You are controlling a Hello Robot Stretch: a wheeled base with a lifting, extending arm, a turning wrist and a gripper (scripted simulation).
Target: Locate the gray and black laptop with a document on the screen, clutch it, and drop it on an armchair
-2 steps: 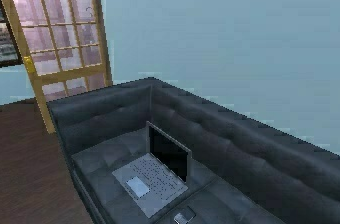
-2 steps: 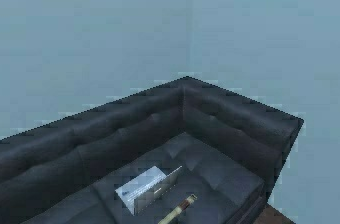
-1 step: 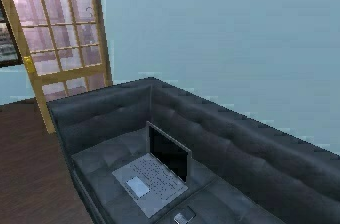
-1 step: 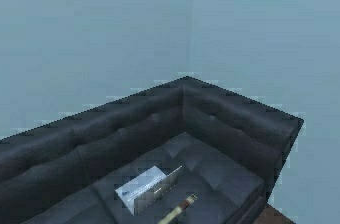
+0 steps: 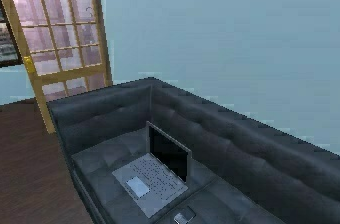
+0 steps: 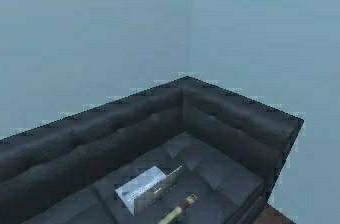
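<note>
Forward view: gray-and-black laptop [image 5: 156, 172] sits lid-up on the seat of the dark sofa [image 5: 263, 160], ahead and low; hinge runs diagonally, screen nearest the backrest. Jaw state of the gripper, and its bearing to the laptop: cannot tell.

You'll find the laptop [image 5: 158, 168] on the sofa [image 5: 238, 140] seat, a small object [image 5: 184, 216] just before it, and the door [image 5: 63, 50] beyond the sofa at the forward view's left.
</note>
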